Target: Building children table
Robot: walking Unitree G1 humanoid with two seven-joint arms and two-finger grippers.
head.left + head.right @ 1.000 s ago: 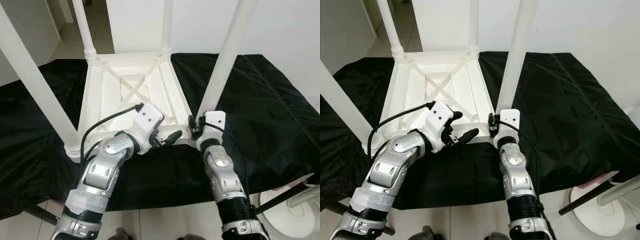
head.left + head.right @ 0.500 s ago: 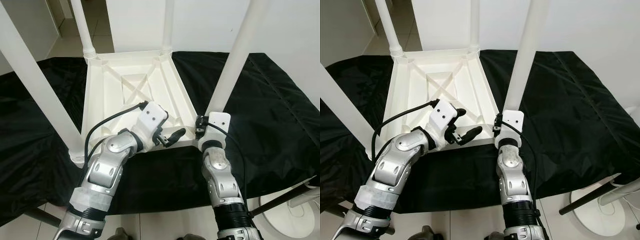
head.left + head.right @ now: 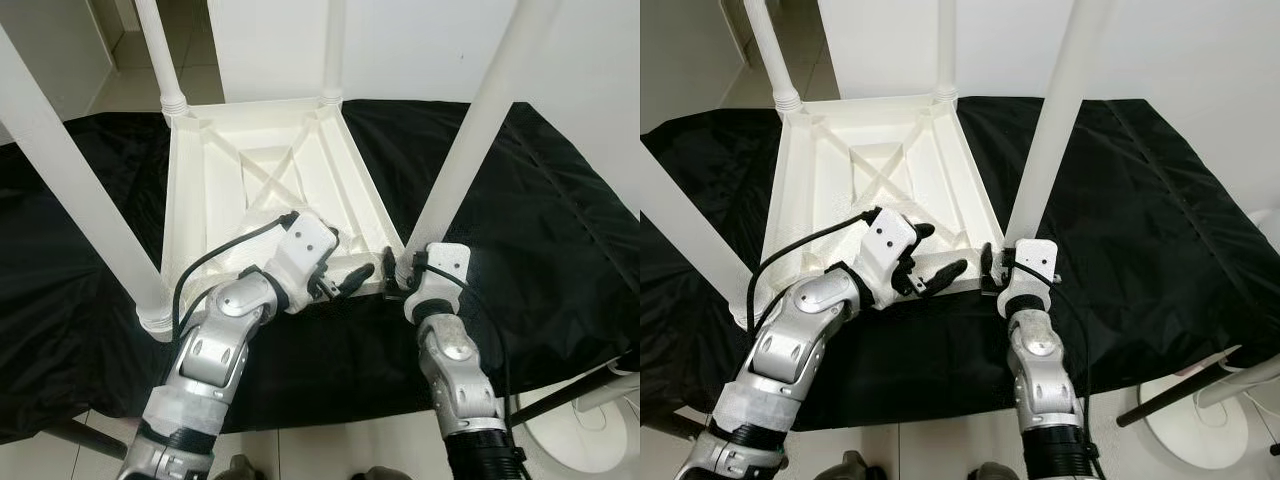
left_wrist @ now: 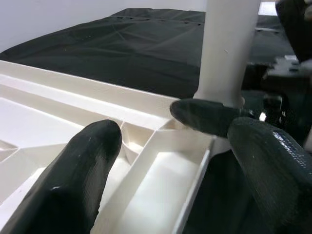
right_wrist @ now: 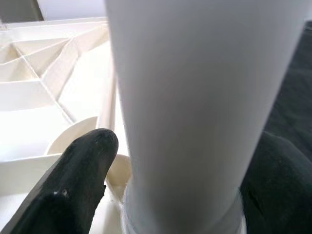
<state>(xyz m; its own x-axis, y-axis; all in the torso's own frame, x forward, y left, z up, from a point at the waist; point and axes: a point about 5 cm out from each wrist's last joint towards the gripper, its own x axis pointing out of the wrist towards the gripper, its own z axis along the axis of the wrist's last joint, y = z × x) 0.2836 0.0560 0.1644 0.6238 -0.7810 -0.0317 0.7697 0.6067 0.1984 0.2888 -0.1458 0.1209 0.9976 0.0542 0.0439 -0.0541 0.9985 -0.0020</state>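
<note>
Right end effector (image 3: 992,272) sits at base of near-right leg (image 3: 1055,120); wrist view shows one finger (image 5: 80,180) on each side of the leg (image 5: 195,97), fingers around it, but not closed on the shaft just above its collar. Judgement: hand is there to steady or seat the leg in its corner socket.

Left end effector (image 3: 345,282) is at near edge of the table top (image 3: 215,195), fingers spread. Wrist view: one finger (image 4: 73,180) over the ribbed underside (image 4: 58,117), the other (image 4: 273,170) outside the rim, so jaws straddle the edge w/o closing. Judgement: placed to brace the top against twist while right arm works the leg.

Table lies upside down on worktop, which is covered w/ black cloth (image 3: 520,190); ribs and X-brace face up. Four legs stand up from the corners: far-left (image 3: 155,50), far-right (image 3: 333,45), near-left (image 3: 70,190), near-right as above. All look seated; whether the near-right is fully home cannot be told, collar partly hidden by wrist.

White stand base (image 3: 1200,410) on floor at robot's right, apart from work.

Risk, as judgement: leg tilts slightly; uneven push could skew the socket.
</note>
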